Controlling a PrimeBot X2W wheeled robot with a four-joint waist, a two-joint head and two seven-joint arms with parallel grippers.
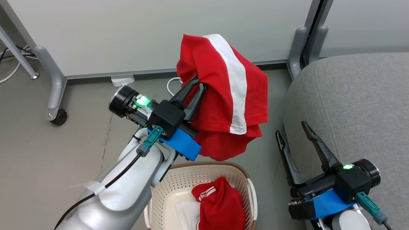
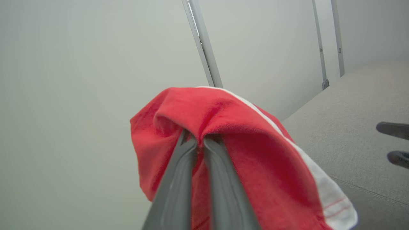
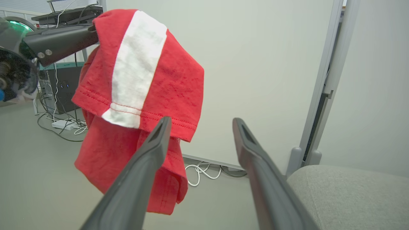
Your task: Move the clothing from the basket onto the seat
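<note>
Gripping a fold of a red garment (image 1: 223,95), the left gripper (image 1: 198,81) has both fingers clenched on the cloth, jaws nearly together with fabric between them. The garment hangs in the air, draped over the fingertips and clear of the floor (image 1: 64,153). In the head view its lower edge shows just past the far rim of the basket (image 1: 207,164). A broad white stripe runs down the garment to a stitched hem. The garment is near the left edge of the seat (image 1: 358,105) but does not touch it.

The basket stands on the floor, partly behind the left forearm. A second garment (image 1: 220,204), red with white stripes, lies crumpled inside it near the right wall, beside a white cloth (image 1: 187,212).

The right gripper (image 1: 290,127) is released: fingers spread wide, nothing between them. It sits at the seat's left edge, with one finger over the grey fabric and the other over the floor. In the right wrist view the held garment hangs ahead and to the left of these fingers, apart from them.

White cables (image 3: 201,172) lie on the floor at the foot of the pale panel (image 1: 159,32) behind the garment
</note>
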